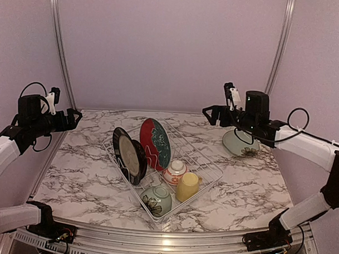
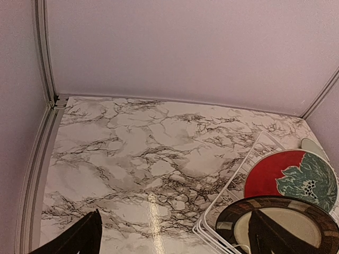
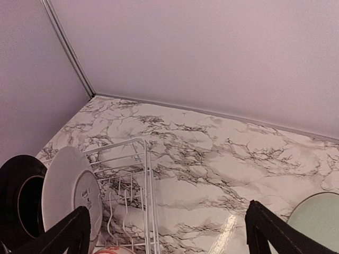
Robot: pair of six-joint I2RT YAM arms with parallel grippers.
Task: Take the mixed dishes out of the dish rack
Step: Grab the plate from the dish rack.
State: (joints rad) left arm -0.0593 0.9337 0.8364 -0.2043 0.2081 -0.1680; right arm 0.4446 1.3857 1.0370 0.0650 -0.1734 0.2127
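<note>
Your left hand (image 1: 74,116) hangs over the left rear of the worktop (image 1: 79,168), well apart from the rack (image 1: 210,168). Its jaws are wide and hold nothing. In its wrist view the fingers (image 2: 79,238) sit at the two bottom corners, with marble and the rack's corner showing past them.

Your right hand (image 1: 209,113) is raised over the right rear of the worktop and points left toward the rack's far end. Its fingers (image 3: 63,235) are also spread wide, with nothing in them. Below that arm the teal plate (image 1: 240,143) lies flat on the worktop, right of the rack and not touching it.

The rack sits diagonally in the middle of the worktop. On its left side the black-rimmed plates (image 1: 129,155) stand on edge, close together. The red plate (image 1: 155,143) stands on edge just behind them. The small bowl (image 1: 175,172) is in the middle of the rack, and the cup (image 1: 187,186) is just beside it on the near side, though you cannot tell whether it is upright or tipped. The green bowl (image 1: 156,200) is in the rack's near corner.
</note>
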